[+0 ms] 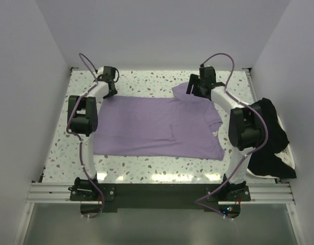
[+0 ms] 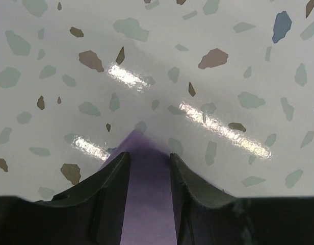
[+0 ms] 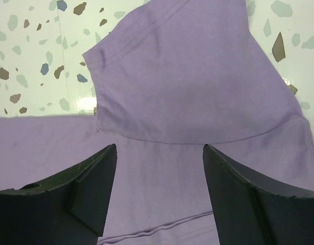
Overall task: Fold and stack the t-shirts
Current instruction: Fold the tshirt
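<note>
1. The black t-shirt (image 1: 271, 138) lies bunched at the right edge of the bench (image 1: 60, 148), well apart from the work.
2. The lavender t-shirt (image 1: 157, 127) lies flat mid-bench.
3. The right end effector (image 3: 159, 148) hovers over the far sleeve (image 3: 187, 76), jaws wide apart and empty; it should drop onto the hem.
4. The left end effector (image 2: 149, 155) straddles the far-left corner (image 2: 139, 140); I cannot tell whether it grips. Confirm both holds, then lift evenly.

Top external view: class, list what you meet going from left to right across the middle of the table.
left arm → lavender t-shirt → right arm → black t-shirt
</note>
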Controlling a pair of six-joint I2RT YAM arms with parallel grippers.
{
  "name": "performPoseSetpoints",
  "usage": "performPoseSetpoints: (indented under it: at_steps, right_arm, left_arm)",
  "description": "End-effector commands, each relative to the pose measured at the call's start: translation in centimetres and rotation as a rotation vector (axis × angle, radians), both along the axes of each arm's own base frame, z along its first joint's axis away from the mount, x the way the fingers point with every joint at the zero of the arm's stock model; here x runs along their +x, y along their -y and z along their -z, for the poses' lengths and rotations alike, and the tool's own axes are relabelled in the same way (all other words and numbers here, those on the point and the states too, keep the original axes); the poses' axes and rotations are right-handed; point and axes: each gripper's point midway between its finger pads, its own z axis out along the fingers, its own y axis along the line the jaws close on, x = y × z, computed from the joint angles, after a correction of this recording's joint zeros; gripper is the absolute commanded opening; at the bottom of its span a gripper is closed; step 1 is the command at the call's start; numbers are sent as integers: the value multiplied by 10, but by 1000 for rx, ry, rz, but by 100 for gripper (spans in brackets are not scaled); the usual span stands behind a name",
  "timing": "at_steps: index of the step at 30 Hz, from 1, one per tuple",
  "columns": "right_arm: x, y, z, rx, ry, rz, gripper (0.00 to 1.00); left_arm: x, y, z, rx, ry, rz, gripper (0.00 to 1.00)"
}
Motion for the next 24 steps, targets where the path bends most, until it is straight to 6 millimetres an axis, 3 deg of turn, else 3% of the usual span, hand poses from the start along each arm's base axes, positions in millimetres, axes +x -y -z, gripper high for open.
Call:
performPoseSetpoints:
  at_steps: [1, 3, 9, 15, 21, 24]
  right_arm:
    - [16, 1, -14, 3, 55, -13, 72]
    - [17, 1, -12, 3, 54, -15, 72]
    - [22, 4, 1, -13, 35, -6, 72]
    - [43, 14, 15, -45, 32, 30, 72]
    - [76, 34, 17, -68, 51, 91, 72]
    - [92, 54, 17, -57, 62, 171, 72]
  left_arm:
    - [14, 1, -10, -17, 44, -27, 41]
    - [14, 2, -8, -21, 43, -27, 39]
    - [9, 0, -8, -15, 36, -37, 15]
    - [-1, -9, -19, 14, 46, -48, 4]
    - [-9, -22, -27, 28, 48, -48, 2]
    - [-7, -23, -31, 39, 50, -28, 2]
